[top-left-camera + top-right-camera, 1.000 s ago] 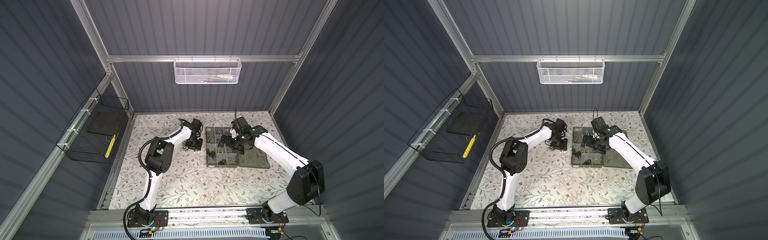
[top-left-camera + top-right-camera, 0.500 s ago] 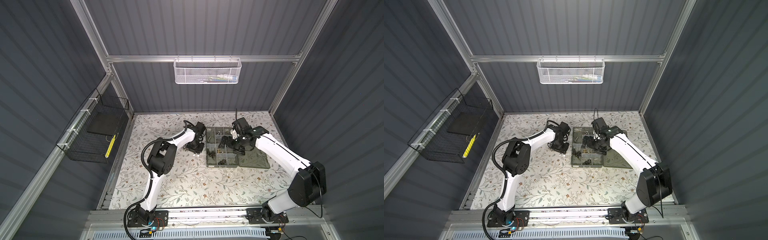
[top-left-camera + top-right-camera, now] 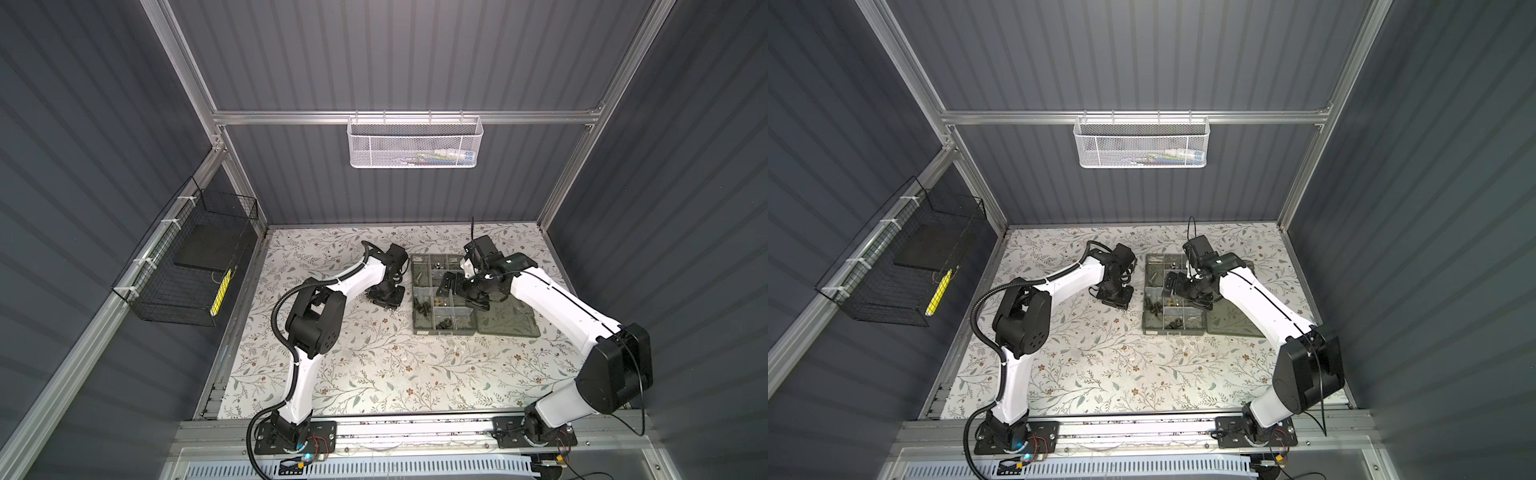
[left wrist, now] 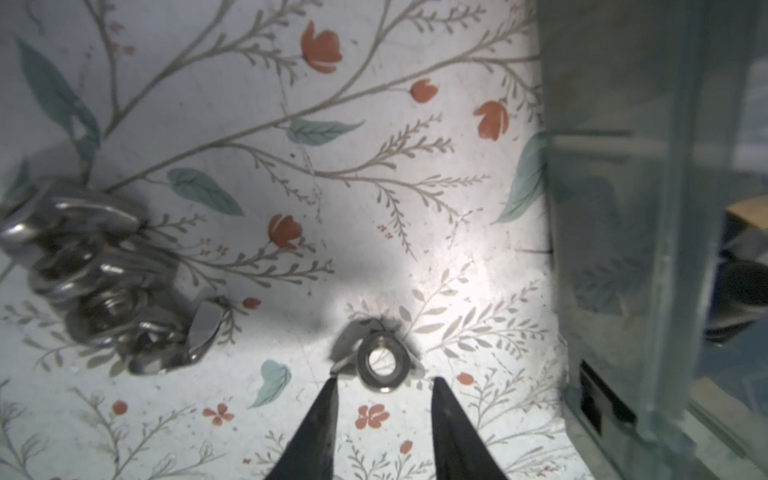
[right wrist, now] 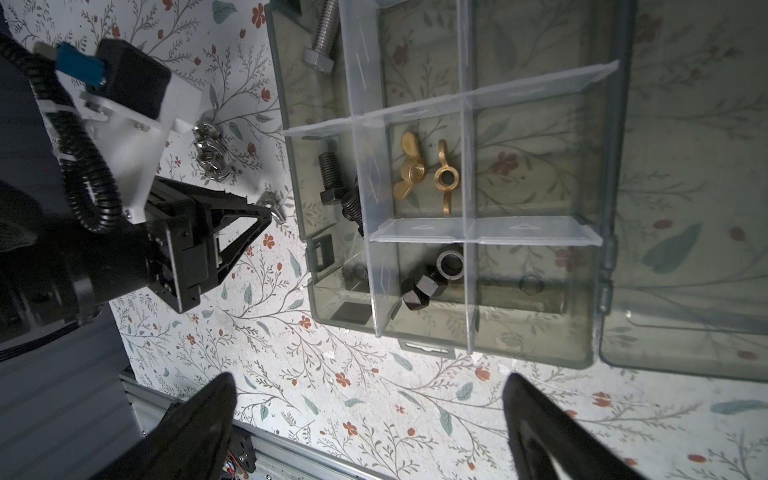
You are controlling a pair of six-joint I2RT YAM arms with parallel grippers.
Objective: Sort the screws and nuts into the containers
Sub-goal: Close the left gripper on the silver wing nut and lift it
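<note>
My left gripper (image 4: pixel 384 386) has its jaws parted and empty, tips low by the floral mat (image 4: pixel 249 104). 1 silver wing nut (image 4: pixel 382 363) lies flat just ahead of them, near the organiser box (image 4: pixel 623 208) wall. A heap of wing nuts (image 4: pixel 95 282) waits apart. My right gripper (image 5: pixel 370 380) hangs wide open and empty above the box, where 2 brass wing nuts (image 5: pixel 424 174) share a compartment. If I close too shallow or catch only a wing, the nut may skid or flip away. I see no legible writing.

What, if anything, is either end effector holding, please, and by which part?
Nothing: the left end effector is open at a wing nut, not gripping it; the right end effector is open, empty.
</note>
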